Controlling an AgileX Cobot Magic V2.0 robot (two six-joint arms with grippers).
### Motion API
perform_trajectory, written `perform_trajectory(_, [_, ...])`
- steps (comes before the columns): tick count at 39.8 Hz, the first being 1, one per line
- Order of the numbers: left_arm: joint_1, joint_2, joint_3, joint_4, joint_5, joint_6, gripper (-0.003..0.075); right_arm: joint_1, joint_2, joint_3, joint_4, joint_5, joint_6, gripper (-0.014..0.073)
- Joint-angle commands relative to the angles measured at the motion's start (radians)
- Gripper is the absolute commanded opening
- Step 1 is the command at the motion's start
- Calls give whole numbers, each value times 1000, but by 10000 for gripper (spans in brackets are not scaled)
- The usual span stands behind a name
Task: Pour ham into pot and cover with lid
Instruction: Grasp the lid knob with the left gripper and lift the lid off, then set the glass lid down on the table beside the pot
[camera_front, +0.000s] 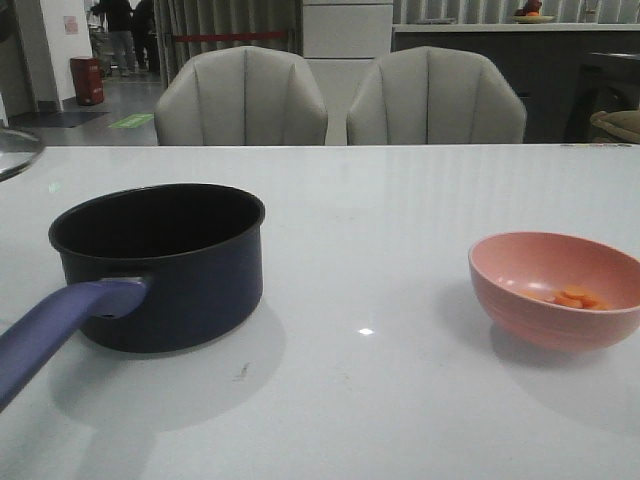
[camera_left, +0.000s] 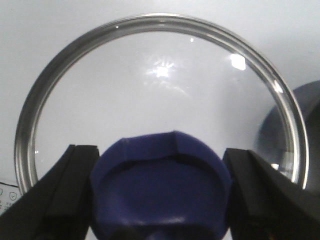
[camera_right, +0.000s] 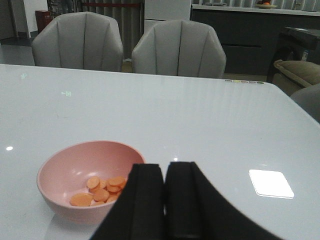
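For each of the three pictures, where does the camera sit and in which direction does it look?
Front view: low at the table edge, facing forward over the pot and pink bowl; no arm shows.
Left wrist view: above the lid, looking down; left gripper flanks the knob.
Right wrist view: behind the right gripper, facing the chairs.
Front and right wrist views share bowl and ham.

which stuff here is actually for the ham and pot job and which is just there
For the job:
ham
bowl holding the ham
pot
lid, its knob between the left gripper fingers

Just there:
two chairs
table
red bin
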Motion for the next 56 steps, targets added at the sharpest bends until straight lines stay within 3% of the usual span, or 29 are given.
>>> perform_trajectory(1, [62, -57, 44, -39, -90, 24, 215, -8, -19, -5, -18, -80, -1, 148])
perform_trajectory(15, [93, -43, 279, -60, -353, 44, 215, -8, -19, -5, -18, -80, -1, 148])
perform_trajectory(31, [93, 48, 295, -65, -355, 44, 224, -9, -19, -5, -18, -80, -1, 148])
perform_trajectory(45, [93, 61, 295, -63, -344, 49, 487, -9, -19, -5, -18, -80, -1, 148])
perform_trajectory(56, [93, 61, 286, -54, -326, 49, 512, -9, -19, -5, -18, -80, -1, 148])
